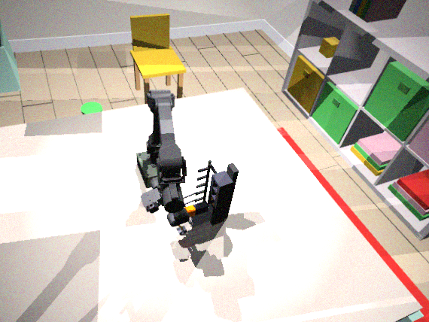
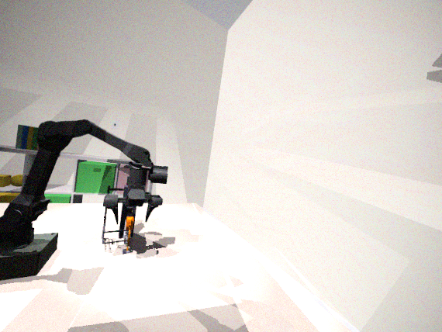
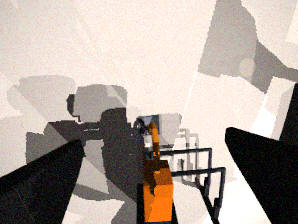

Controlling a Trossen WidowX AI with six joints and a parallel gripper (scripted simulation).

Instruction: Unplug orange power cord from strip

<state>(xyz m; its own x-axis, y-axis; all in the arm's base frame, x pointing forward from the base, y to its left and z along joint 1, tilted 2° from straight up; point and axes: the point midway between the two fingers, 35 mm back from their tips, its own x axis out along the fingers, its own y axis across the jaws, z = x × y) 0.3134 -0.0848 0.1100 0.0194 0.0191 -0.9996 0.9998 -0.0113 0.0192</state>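
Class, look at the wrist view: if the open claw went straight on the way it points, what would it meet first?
Probably the orange rectangular plug, centred between the spread claw fingers; depth is unclear.
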